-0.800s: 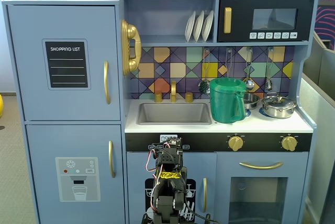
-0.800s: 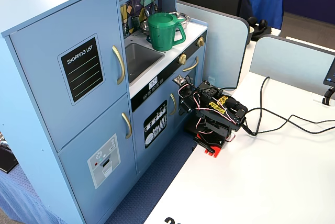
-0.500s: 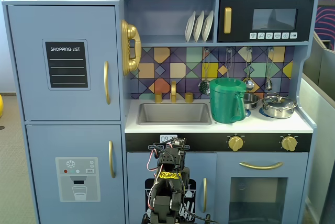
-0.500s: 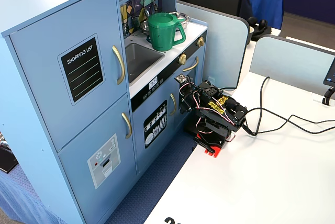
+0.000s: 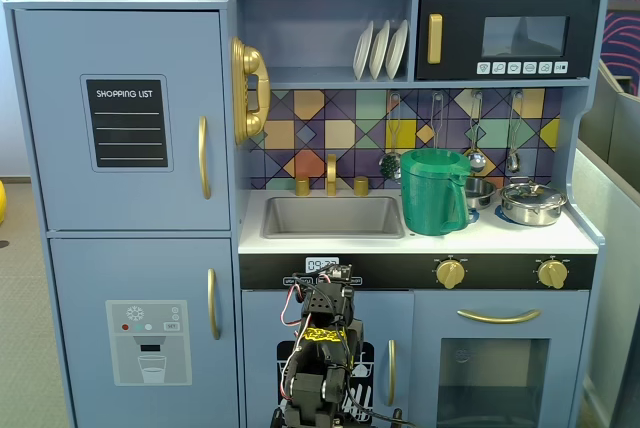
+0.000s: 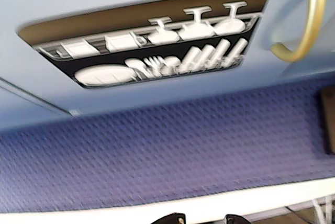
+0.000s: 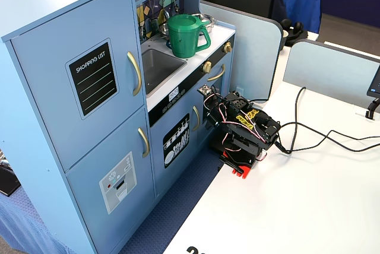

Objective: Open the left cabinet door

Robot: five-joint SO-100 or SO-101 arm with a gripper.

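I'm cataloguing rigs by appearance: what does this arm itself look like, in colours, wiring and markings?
The arm is a compact build of black blocky segments. Thin red, white and black wires loop openly between its joints. A yellow label with black print sits on an upper segment, and a red part shows at its base. Thicker black cables trail away across the white table. The gripper's fingertips are barely visible.

Three white plates (image 5: 381, 49) — one green pitcher (image 5: 434, 191)
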